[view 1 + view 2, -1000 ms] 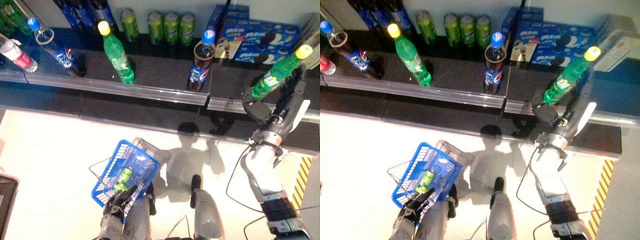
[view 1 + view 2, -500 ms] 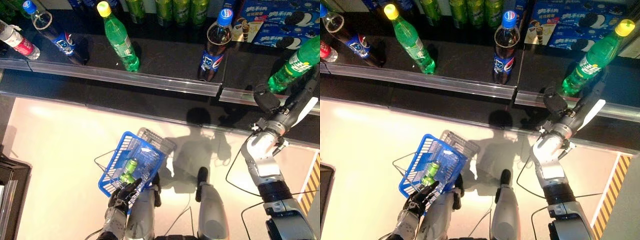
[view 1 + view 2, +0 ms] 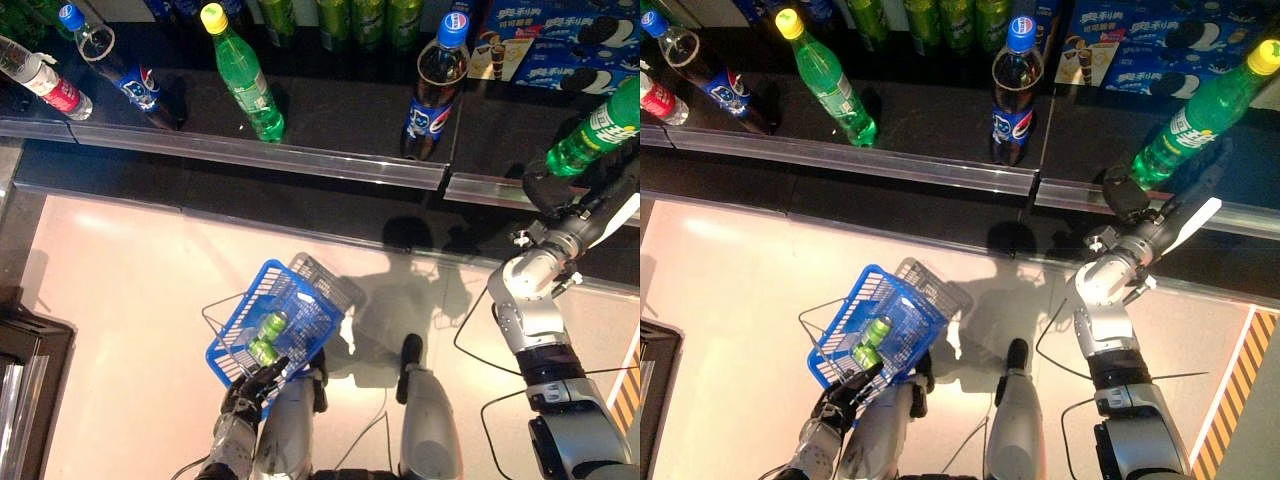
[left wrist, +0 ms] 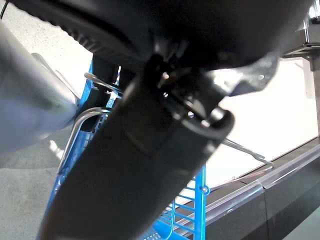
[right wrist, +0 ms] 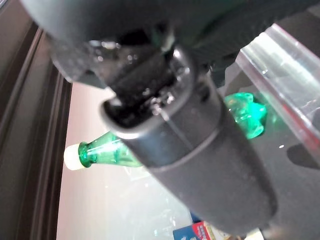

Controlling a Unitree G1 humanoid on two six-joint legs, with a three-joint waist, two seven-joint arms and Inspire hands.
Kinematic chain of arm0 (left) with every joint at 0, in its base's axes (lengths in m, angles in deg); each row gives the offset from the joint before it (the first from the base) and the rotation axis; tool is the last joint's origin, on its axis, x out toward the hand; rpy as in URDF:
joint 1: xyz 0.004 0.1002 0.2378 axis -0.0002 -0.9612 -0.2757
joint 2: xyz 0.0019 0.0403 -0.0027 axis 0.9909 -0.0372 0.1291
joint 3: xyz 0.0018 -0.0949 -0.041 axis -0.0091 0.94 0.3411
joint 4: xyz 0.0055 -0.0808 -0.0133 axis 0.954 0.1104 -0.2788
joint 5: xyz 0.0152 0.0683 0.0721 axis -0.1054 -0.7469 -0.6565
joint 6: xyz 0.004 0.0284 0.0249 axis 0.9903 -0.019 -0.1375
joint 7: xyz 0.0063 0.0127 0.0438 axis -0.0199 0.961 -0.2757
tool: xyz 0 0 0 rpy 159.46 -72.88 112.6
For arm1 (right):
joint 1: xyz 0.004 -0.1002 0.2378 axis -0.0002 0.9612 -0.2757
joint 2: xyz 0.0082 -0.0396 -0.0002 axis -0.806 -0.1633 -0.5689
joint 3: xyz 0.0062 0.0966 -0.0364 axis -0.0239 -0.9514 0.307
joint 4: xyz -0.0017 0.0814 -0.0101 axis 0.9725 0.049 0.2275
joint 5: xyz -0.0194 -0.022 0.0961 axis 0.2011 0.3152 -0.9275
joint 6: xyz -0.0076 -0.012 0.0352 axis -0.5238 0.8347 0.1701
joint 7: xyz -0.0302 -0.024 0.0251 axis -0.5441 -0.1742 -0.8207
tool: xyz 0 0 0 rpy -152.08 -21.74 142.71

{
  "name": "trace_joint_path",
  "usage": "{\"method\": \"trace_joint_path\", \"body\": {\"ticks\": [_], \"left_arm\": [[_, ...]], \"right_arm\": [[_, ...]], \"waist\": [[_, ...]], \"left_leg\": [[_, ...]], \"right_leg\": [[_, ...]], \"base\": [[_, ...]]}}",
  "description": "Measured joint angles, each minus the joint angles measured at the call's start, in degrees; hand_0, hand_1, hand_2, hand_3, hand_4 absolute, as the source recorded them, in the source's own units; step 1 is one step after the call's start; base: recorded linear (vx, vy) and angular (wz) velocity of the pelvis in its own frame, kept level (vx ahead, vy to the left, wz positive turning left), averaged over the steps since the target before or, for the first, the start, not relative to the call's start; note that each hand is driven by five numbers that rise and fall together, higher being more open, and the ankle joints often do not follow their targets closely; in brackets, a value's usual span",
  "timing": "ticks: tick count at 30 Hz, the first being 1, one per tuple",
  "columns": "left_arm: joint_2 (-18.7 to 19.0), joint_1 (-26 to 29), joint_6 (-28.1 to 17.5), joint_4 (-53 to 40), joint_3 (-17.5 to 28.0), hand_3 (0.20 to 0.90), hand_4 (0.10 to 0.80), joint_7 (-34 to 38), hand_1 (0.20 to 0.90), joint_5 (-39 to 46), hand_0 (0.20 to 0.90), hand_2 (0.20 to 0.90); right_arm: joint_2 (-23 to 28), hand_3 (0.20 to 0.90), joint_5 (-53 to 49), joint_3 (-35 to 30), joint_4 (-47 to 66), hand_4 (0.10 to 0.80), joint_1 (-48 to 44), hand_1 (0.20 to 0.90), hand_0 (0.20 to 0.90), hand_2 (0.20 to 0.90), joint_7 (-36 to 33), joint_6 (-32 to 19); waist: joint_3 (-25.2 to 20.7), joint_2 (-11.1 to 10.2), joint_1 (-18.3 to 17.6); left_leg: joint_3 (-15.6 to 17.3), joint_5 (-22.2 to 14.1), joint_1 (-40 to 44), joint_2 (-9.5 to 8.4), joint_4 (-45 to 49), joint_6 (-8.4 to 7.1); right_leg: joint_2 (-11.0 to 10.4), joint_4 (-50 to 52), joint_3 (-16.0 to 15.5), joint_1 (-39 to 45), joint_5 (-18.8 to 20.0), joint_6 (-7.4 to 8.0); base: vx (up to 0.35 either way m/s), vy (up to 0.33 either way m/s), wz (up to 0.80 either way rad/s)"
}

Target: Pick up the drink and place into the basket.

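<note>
A green drink bottle (image 3: pixel 1185 125) with a yellow cap leans over the right end of the dark shelf (image 3: pixel 340 120). My right hand (image 3: pixel 1145 210) is open around its lower part, thumb on the near side. In the right wrist view the bottle (image 5: pixel 107 152) shows past the thumb (image 5: pixel 200 150). Low in front of me, my left hand (image 3: pixel 250 388) is shut on the near rim of the blue basket (image 3: pixel 300 305). Its wire handle (image 4: pixel 245 154) shows in the left wrist view. A green can (image 3: pixel 268 328) lies inside the basket.
On the shelf stand another green bottle (image 3: pixel 243 72), two cola bottles (image 3: pixel 430 90) (image 3: pixel 112 65), a red-labelled bottle (image 3: pixel 45 85), green cans (image 3: pixel 365 12) and blue cookie boxes (image 3: pixel 575 40). A clear rail (image 3: pixel 300 162) edges the shelf. Floor striping (image 3: pixel 1225 400) lies at the right.
The whole picture has shifted, so the camera moved. My right hand has stayed open around the green bottle, and my left hand has kept hold of the basket.
</note>
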Motion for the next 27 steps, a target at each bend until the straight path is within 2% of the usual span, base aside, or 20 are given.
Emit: {"method": "trace_joint_path", "body": {"ticks": [11,21,22,23,24,25,27], "left_arm": [[0.0,0.0,0.3,0.0,-0.1,0.2,0.1,-0.7,0.3,0.0,0.3,0.3],[0.0,0.0,1.4,0.0,-0.5,0.2,0.1,-0.7,0.3,0.1,0.3,0.3],[0.0,0.0,1.4,0.0,-0.5,0.2,0.1,-0.7,0.3,0.1,0.3,0.3],[0.0,0.0,1.4,0.0,-0.5,0.2,0.1,-0.7,0.3,0.1,0.3,0.3],[0.1,0.0,1.4,0.0,-0.5,0.2,0.1,-0.7,0.3,0.2,0.3,0.3],[0.1,-0.1,1.5,0.0,-0.5,0.2,0.1,-0.7,0.3,0.6,0.3,0.3],[0.2,-0.1,1.6,0.0,-0.5,0.2,0.1,-0.8,0.3,0.9,0.3,0.3]], "right_arm": [[3.0,0.9,-3.4,-0.8,-7.3,0.8,-6.3,0.9,0.9,0.9,0.0,0.0],[6.3,0.9,-6.9,-1.5,-11.3,0.8,-11.1,0.9,0.9,0.9,0.5,0.0],[7.0,0.656,-7.7,-1.5,-12.0,0.556,-11.3,0.691,0.691,0.691,0.9,0.0],[7.3,0.329,-7.8,-1.5,-12.6,0.229,-11.4,0.411,0.411,0.411,1.0,0.0],[7.4,0.329,-7.9,-1.5,-12.8,0.229,-11.5,0.411,0.411,0.411,1.1,0.0],[7.5,0.2,-8.5,-1.5,-14.0,0.1,-12.1,0.3,0.3,0.3,1.3,0.0],[7.6,0.2,-9.7,-1.5,-15.4,0.1,-13.0,0.3,0.3,0.3,2.1,0.0]], "waist": [[0.1,0.3,0.7],[0.5,1.9,1.4],[0.5,1.9,1.8],[0.5,2.0,2.0],[0.5,2.0,2.0],[0.5,2.0,2.0],[0.5,2.0,2.0]], "left_leg": [[-0.3,0.0,0.1,-0.01,0.3,0.0],[-0.8,0.1,0.1,0.04,1.1,-0.17],[-0.8,0.2,0.1,0.05,1.1,-0.26],[-0.9,0.2,0.1,0.09,1.1,-0.34],[-0.9,0.2,0.1,0.11,1.1,-0.38],[-1.0,0.3,0.0,0.13,1.1,-0.46],[-1.0,0.3,0.0,0.09,1.1,-0.52]], "right_leg": [[0.0,0.1,-0.2,0.3,0.0,-0.04],[-0.1,1.4,-0.3,0.0,-0.9,-0.8],[-0.2,2.0,-0.2,-0.3,-1.1,-0.92],[-0.1,2.2,-0.3,-0.3,-1.2,-1.0],[-0.1,2.2,-0.3,-0.3,-1.2,-1.02],[-0.1,2.4,-0.3,-0.4,-1.4,-1.1],[-0.2,3.2,-0.3,-0.8,-1.8,-1.15]], "base": [[0.003,-0.002,0.0],[0.001,-0.001,0.0],[0.0,0.0,0.0],[0.0,0.0,0.0],[0.0,0.0,0.0],[0.0,0.0,0.0],[0.0,0.0,0.0]]}}
